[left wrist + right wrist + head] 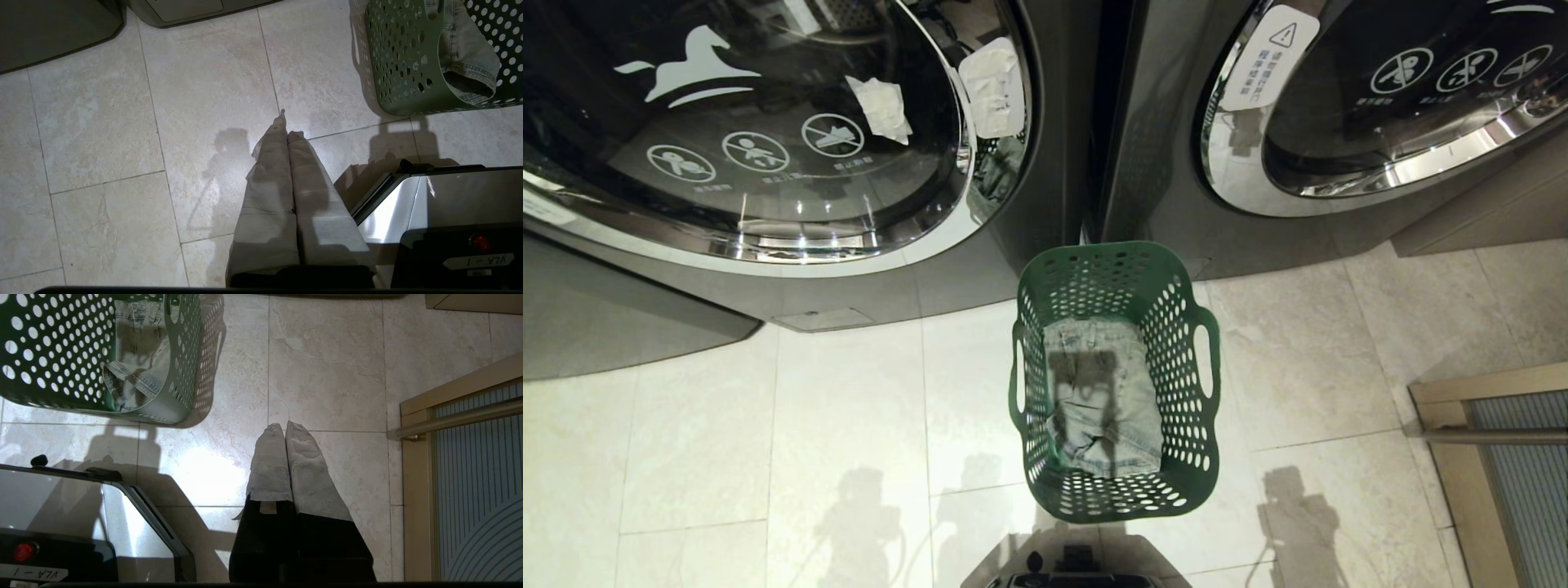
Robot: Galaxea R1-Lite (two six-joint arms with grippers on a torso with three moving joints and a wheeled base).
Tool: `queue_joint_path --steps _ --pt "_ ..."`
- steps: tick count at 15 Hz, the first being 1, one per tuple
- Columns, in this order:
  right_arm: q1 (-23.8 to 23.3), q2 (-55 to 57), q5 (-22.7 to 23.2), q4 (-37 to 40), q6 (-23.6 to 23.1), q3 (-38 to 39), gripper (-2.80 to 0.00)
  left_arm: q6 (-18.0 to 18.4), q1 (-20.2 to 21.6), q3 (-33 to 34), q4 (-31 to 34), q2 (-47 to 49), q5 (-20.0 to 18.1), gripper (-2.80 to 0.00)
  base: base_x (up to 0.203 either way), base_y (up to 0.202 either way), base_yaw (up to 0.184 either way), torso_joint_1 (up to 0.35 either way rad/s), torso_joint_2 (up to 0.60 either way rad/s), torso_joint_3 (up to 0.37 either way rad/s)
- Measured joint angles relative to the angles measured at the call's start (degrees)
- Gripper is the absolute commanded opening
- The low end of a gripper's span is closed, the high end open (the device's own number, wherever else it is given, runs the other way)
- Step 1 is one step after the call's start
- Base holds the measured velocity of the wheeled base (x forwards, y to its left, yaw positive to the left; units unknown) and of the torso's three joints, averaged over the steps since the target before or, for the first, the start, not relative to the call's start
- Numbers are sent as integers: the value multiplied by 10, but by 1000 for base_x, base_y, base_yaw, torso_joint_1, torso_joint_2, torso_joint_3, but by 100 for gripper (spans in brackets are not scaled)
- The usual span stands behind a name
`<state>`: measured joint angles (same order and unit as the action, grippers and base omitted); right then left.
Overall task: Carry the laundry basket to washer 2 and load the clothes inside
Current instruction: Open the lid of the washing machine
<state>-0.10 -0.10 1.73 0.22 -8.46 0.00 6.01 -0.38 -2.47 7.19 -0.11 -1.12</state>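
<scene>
The dark green laundry basket (1186, 408) stands on the tiled floor before the gap between two dark grey front-loading washers (768, 147) (1380, 106). Both round doors are shut and no number shows, so I cannot tell which is washer 2. The clothes (1103, 392), pale folded denim, lie inside the basket. My left gripper (288, 126) hangs shut and empty over the floor, with the basket (400, 61) and denim (466, 53) off to its side. My right gripper (284, 428) is likewise shut on nothing, apart from the basket (53, 355) and denim (139, 355). Neither gripper appears in the head view.
My own base (1078, 572) sits just behind the basket's near end. A tan-framed ribbed panel with a metal bar (1494, 433) (470, 416) stands at the right. Pale floor tiles (768, 449) stretch to either side of the basket.
</scene>
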Motion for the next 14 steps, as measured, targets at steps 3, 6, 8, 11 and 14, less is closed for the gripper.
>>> queue_joint_path --steps 3,6,8,11,14 --pt "0 0 0 0 0 0 -280 -2 0 0 0 0 0 -280 0 0 0 1 4 147" --pt "0 0 2 0 -3 0 -280 -2 0 0 0 0 1 -280 0 0 0 1 0 194" --pt "0 0 3 0 -4 0 -280 -3 0 -1 1 0 1 -280 0 0 0 1 5 204" --pt "0 0 2 0 -3 0 -280 -3 0 -1 2 0 1 -280 0 0 0 6 5 208" --pt "0 0 1 0 -2 0 -280 -3 0 -1 2 0 1 -280 0 0 0 3 1 202"
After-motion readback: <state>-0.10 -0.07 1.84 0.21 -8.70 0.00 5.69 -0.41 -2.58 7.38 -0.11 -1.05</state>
